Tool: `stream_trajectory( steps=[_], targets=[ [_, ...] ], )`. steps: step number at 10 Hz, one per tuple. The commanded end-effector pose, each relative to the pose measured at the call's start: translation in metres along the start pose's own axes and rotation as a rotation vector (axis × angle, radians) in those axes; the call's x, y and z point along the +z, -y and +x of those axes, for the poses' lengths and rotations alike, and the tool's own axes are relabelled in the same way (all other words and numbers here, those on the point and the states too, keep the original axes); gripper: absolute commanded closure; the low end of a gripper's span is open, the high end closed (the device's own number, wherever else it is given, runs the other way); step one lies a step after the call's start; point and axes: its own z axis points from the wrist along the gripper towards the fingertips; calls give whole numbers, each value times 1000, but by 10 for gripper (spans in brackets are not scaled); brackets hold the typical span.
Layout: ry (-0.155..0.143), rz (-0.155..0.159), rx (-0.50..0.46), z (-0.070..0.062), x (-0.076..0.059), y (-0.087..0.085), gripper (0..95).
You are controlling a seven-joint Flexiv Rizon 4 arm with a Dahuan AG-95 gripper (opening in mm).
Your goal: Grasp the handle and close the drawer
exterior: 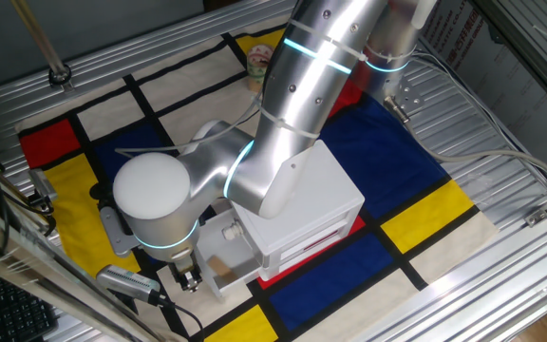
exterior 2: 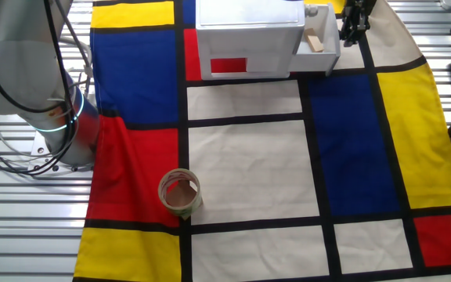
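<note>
The white mini cabinet [exterior: 316, 195] [exterior 2: 247, 37] stands on the coloured cloth. Its white drawer [exterior: 224, 264] [exterior 2: 322, 43] is pulled out and holds a small wooden block [exterior 2: 313, 41]. My gripper [exterior: 191, 278] [exterior 2: 354, 28] hangs just in front of the drawer's front panel, its dark fingers [exterior 2: 348, 33] at about the level of the panel's middle. The handle is hidden by the fingers in both views. I cannot tell whether the fingers are closed on it. My arm [exterior: 292, 104] covers much of the cabinet's top in one fixed view.
A roll of tape [exterior 2: 180, 194] [exterior: 259, 60] stands on the cloth on the far side from the cabinet. The arm's base [exterior 2: 49, 117] sits beside the cloth. A grey camera and its mount [exterior: 126, 281] stand near the gripper. Ribbed metal table [exterior: 501, 104] surrounds the cloth.
</note>
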Motion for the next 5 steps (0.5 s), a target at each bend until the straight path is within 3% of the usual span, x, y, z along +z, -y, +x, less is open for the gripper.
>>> stream_trajectory(
  steps=[1, 2, 5],
  targets=[
    [2, 1, 3, 0, 0, 0, 570],
    [3, 1, 4, 0, 0, -1, 760],
    [4, 1, 5, -1, -1, -2, 760]
  ],
)
